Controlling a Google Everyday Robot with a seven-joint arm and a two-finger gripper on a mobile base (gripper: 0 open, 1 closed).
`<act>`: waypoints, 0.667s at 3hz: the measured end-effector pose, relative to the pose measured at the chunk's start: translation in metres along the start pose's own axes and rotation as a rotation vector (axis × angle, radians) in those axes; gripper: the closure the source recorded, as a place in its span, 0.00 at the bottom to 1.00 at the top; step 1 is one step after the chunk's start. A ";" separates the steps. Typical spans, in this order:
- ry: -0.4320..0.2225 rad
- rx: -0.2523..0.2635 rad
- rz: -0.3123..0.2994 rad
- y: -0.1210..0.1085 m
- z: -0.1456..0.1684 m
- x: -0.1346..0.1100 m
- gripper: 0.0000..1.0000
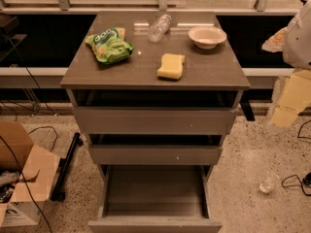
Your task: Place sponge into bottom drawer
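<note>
The pale yellow sponge (171, 66) lies flat on the cabinet top (146, 72), near the front edge and right of the middle. The bottom drawer (154, 224) is pulled far out towards me and its grey inside is bare. The two drawers above it stand slightly ajar. My gripper (287, 108) hangs at the right edge of the view, off the cabinet's right side and well above the height of its top. It is well apart from the sponge and holds nothing that I can see.
On the cabinet top also lie a green snack bag (108, 45) at the left, a clear plastic bottle (159, 28) on its side at the back and a white bowl (207, 36) at the back right. A cardboard box (19, 178) and a black stand (68, 166) are on the floor left, a clear cup (268, 182) on the floor right.
</note>
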State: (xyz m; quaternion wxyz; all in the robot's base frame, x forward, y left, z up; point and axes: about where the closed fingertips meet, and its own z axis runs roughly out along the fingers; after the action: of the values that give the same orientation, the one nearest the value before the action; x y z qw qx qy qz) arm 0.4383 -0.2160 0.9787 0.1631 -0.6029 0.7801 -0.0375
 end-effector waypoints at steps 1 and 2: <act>0.000 0.000 0.000 0.000 0.000 0.000 0.00; -0.046 0.026 -0.062 -0.005 0.005 -0.031 0.00</act>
State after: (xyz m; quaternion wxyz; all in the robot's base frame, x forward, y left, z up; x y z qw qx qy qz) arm 0.4515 -0.1871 0.9813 0.1877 -0.6253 0.7565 -0.0390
